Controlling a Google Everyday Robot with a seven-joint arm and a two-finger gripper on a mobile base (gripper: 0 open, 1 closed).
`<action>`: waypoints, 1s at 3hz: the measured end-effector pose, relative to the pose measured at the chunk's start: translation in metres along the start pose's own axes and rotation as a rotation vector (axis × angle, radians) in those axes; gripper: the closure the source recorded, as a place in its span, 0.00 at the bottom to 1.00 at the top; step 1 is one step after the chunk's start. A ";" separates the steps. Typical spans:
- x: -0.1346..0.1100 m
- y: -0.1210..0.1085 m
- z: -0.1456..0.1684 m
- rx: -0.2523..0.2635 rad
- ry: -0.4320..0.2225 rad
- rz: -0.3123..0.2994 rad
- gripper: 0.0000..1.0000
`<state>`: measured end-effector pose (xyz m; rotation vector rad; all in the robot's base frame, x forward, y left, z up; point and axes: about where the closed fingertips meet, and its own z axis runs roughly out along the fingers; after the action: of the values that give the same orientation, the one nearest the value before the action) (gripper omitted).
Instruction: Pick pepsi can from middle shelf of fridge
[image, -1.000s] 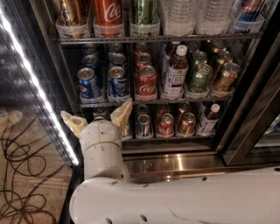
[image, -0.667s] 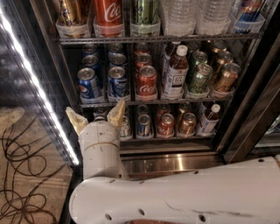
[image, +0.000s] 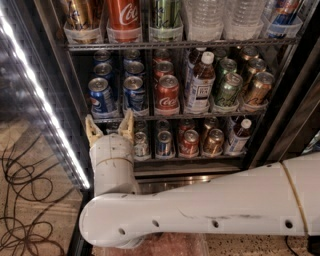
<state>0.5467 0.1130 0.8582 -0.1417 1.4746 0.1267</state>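
The fridge (image: 60, 65) stands open in front of me, its white LED strip (image: 45, 105) running down the left. On the middle shelf (image: 175, 117) two rows of blue pepsi cans sit at the left; the front ones are the left can (image: 101, 95) and the one beside it (image: 134, 93). A red Coca-Cola can (image: 167, 93) stands to their right. My gripper (image: 109, 128) is open and empty, its tan fingers (image: 92, 131) pointing up just below the shelf's front rail, under the two front pepsi cans.
A brown bottle (image: 199, 82) and green (image: 228, 89) and gold cans (image: 258, 88) fill the shelf's right side. The top shelf (image: 175, 44) holds tall cans and water bottles. The bottom shelf holds more cans (image: 164, 143). Black cables (image: 25, 200) lie on the floor at left.
The gripper has shifted a little toward the fridge, closer to the middle shelf rail. Its fingers are set closer together than before. The cans have not moved.
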 end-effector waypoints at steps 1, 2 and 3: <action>0.001 0.009 0.015 -0.014 -0.022 0.002 0.35; -0.001 0.020 0.031 -0.027 -0.050 0.009 0.39; -0.003 0.028 0.042 -0.036 -0.070 0.008 0.40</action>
<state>0.5828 0.1475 0.8644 -0.1587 1.4034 0.1635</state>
